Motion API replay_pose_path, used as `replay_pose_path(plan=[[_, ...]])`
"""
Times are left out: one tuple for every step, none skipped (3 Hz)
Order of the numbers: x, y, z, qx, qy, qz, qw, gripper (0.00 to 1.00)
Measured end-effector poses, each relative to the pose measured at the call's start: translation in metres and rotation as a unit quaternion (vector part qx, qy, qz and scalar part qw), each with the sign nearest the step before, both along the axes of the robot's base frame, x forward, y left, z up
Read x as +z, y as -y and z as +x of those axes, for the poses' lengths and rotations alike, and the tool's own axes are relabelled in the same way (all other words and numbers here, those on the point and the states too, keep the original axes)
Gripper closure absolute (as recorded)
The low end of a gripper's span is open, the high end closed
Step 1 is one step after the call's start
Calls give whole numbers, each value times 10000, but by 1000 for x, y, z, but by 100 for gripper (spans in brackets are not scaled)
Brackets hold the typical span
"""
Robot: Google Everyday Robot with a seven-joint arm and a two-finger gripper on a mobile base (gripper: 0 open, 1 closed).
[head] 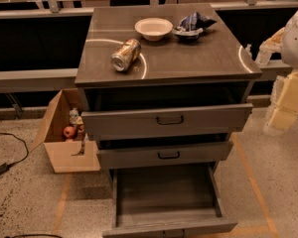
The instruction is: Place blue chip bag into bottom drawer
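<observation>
The blue chip bag (192, 24) lies crumpled on the back right of the cabinet top (203, 56), just right of a white bowl (153, 28). The bottom drawer (165, 192) is pulled far out toward me and its tray holds nothing. The two upper drawers, with black handles, are each slightly open. My gripper (282, 114) hangs at the right edge of the view, beside the cabinet well above the height of its top. It is well clear of the bag and nothing shows in it.
A gold-brown can (125, 54) lies on its side at the front left of the cabinet top. An open cardboard box (59, 148) with small items stands on the floor left of the cabinet. A black cable (10, 158) runs along the floor at far left.
</observation>
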State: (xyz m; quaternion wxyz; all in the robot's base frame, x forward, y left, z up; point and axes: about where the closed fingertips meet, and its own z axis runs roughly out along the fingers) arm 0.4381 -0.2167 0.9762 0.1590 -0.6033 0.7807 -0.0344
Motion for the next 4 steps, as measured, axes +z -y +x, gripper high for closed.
replay_pose_path(plan=[[0,0,0,0,1,0,10000,0],[1,-1,3,33,16,162,9999,0],[1,3,39,-18,290,700,9971,0],[-1,6,115,-49,817,1642,9830,0]])
